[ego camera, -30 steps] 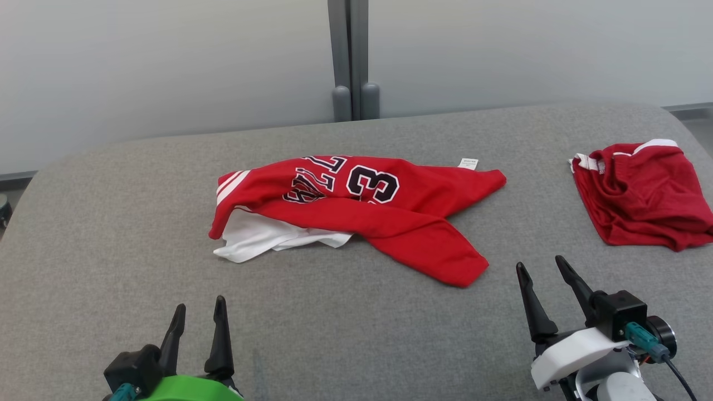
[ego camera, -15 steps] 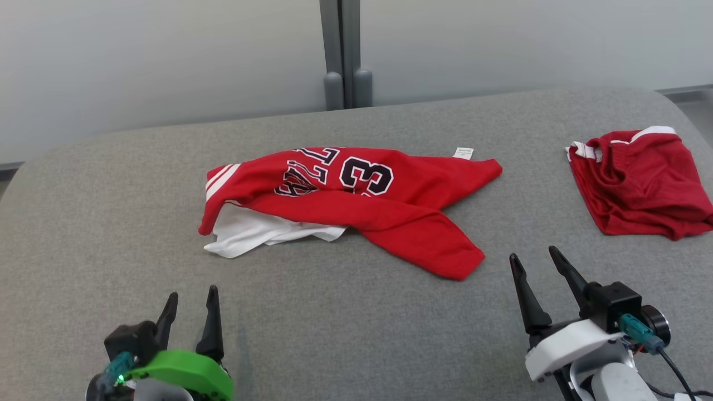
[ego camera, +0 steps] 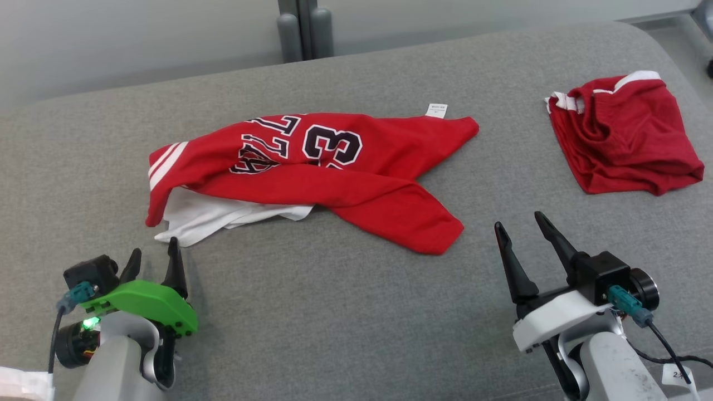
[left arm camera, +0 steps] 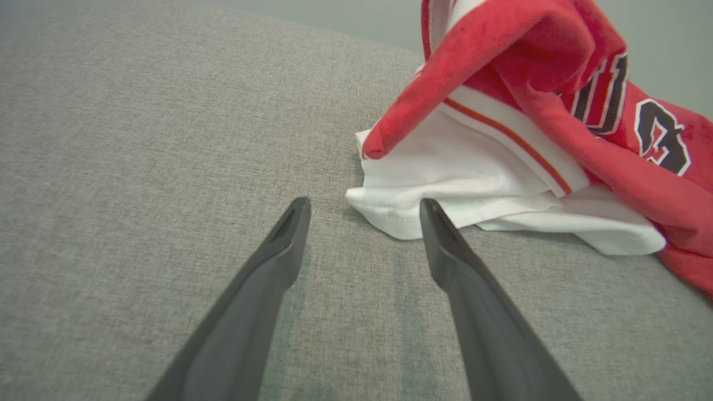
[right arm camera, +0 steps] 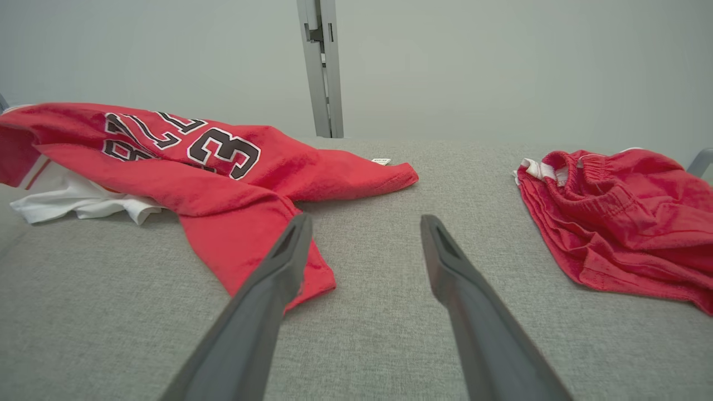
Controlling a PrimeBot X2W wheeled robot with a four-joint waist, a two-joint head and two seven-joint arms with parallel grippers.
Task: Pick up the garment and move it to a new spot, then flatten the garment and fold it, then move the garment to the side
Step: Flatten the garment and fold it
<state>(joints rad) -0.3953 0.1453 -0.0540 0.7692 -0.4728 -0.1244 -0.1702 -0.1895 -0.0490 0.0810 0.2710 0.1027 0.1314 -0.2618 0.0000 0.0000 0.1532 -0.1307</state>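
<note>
A crumpled red garment (ego camera: 328, 172) with a black "3" and white trim lies mid-surface, white cloth showing under its left end; it also shows in the left wrist view (left arm camera: 535, 128) and right wrist view (right arm camera: 223, 167). My left gripper (ego camera: 153, 259) is open just below the white corner, its right finger tip beside that corner in the left wrist view (left arm camera: 365, 214). To the right of the garment's lower red end, my right gripper (ego camera: 518, 228) stands open and holds nothing, and its own view (right arm camera: 365, 225) looks past that end.
A second red cloth (ego camera: 621, 136) with white trim lies bunched at the right (right arm camera: 618, 217). The grey padded surface (ego camera: 334, 312) curves away at its far edge toward a pale wall with a grey post (ego camera: 303, 28).
The camera has tilted down and shifted, so the whole scene sits higher and more to the left. My left gripper has moved up close to the garment's white corner. Both grippers stay open.
</note>
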